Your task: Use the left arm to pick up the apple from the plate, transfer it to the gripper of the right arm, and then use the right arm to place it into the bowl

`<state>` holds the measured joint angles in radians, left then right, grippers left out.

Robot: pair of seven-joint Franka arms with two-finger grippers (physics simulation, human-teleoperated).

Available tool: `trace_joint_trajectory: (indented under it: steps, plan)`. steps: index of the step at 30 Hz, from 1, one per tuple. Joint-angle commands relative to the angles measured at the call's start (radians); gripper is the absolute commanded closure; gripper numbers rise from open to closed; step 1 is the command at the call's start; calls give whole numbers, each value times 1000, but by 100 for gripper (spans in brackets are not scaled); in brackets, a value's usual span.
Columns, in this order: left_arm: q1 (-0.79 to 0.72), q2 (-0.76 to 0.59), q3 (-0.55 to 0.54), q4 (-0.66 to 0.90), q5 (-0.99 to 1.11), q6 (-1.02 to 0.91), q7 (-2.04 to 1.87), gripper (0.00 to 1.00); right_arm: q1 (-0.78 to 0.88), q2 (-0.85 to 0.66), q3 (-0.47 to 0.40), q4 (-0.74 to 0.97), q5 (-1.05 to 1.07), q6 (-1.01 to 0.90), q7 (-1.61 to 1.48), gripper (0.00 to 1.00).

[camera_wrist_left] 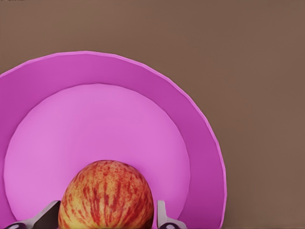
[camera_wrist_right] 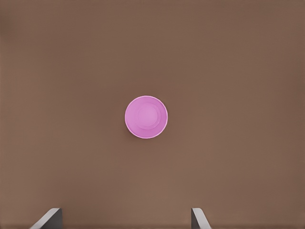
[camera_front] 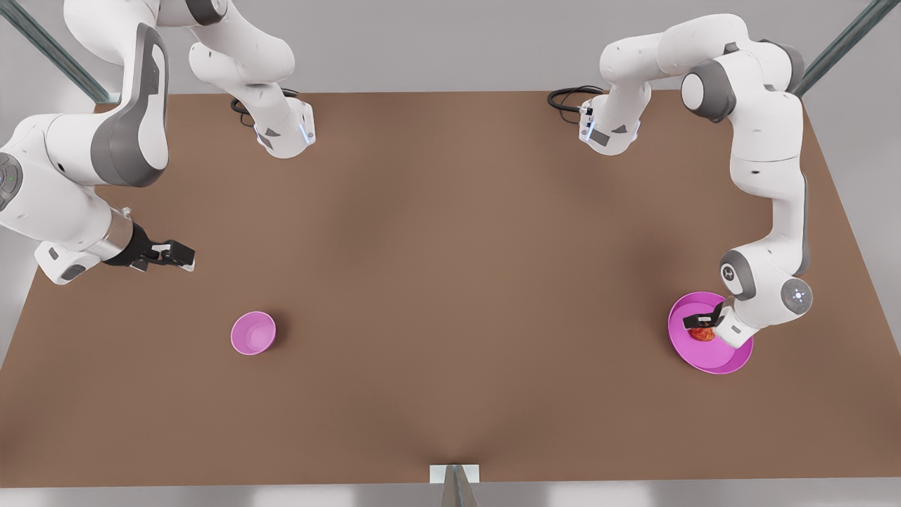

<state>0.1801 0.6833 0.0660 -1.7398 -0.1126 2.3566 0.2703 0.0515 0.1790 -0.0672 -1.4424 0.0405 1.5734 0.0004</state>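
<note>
on the front view's right side of the brown table (camera_front: 450,282): one wide pink plate (camera_front: 732,362), with one red, yellow-streaked apple (camera_front: 701,334) resting on it.

item, my left gripper (camera_front: 704,325): lowered over the plate, a fingertip (camera_wrist_left: 162,217) on each side of the apple (camera_wrist_left: 107,196), spread wide enough to straddle it; contact with the fruit's skin i cannot tell.

item, my right gripper (camera_front: 184,255): waiting above bare table at the front view's left, fingers (camera_wrist_right: 199,218) parted, nothing between them.

item, one small deep pink bowl (camera_front: 253,333): standing upright near my right gripper, well apart from the plate, seen in my right wrist view (camera_wrist_right: 146,117) with nothing inside.
</note>
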Motion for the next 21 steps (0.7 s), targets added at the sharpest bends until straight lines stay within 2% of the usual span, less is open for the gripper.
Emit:
trace_joint_trajectory:
  steps: [1, 4, 10, 13, 21]
  plan:
    - [-1, -1, 0, 0, 2, 4, 70, 5, -1, -1, 0, 0, 1, 0, -22, 0]
    - [-2, 1, 0, 0, 2, 3, 70, 16, 1, -1, 0, 0, 1, 0, -22, 0]
    - [-4, 1, 0, 0, 2, 4, 70, 18, 1, 2, -2, 0, 1, 0, -23, 0]
    - [-5, 5, 0, 2, 2, 4, 70, 24, 1, 2, -2, 0, 1, 0, -22, 0]
    - [-5, 12, 0, 6, 2, 3, 69, 24, 1, 5, -2, 0, 1, 0, -22, 0]
